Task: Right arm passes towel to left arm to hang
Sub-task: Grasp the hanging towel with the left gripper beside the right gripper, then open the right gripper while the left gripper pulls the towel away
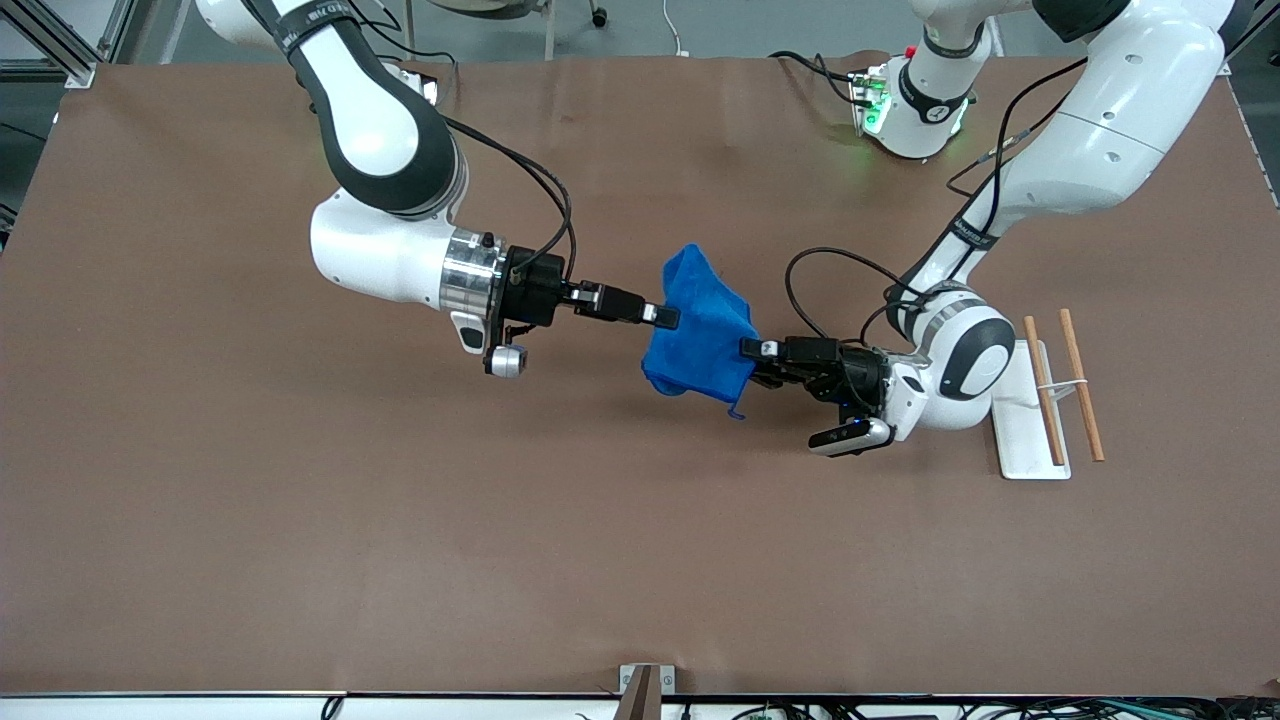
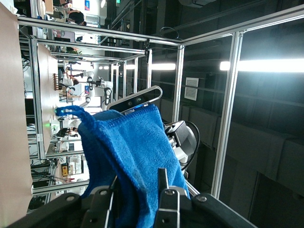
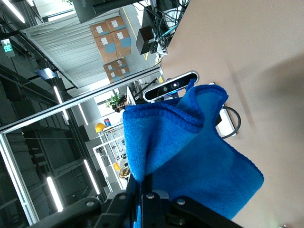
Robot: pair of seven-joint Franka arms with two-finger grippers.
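The bright blue towel (image 1: 700, 330) hangs in the air over the middle of the table, between the two grippers. My right gripper (image 1: 668, 316) is shut on one edge of it; in the right wrist view the fingers (image 3: 147, 187) pinch a fold of the towel (image 3: 199, 175). My left gripper (image 1: 755, 350) is at the towel's other edge, toward the left arm's end. In the left wrist view its fingers (image 2: 132, 178) stand apart with the towel (image 2: 133, 152) between them. The small corner loop (image 1: 737, 412) dangles below.
A white rack base (image 1: 1030, 440) with two wooden rods (image 1: 1082, 385) stands on the brown table toward the left arm's end, beside the left wrist. The left arm's green-lit base (image 1: 915, 105) is at the table's back edge.
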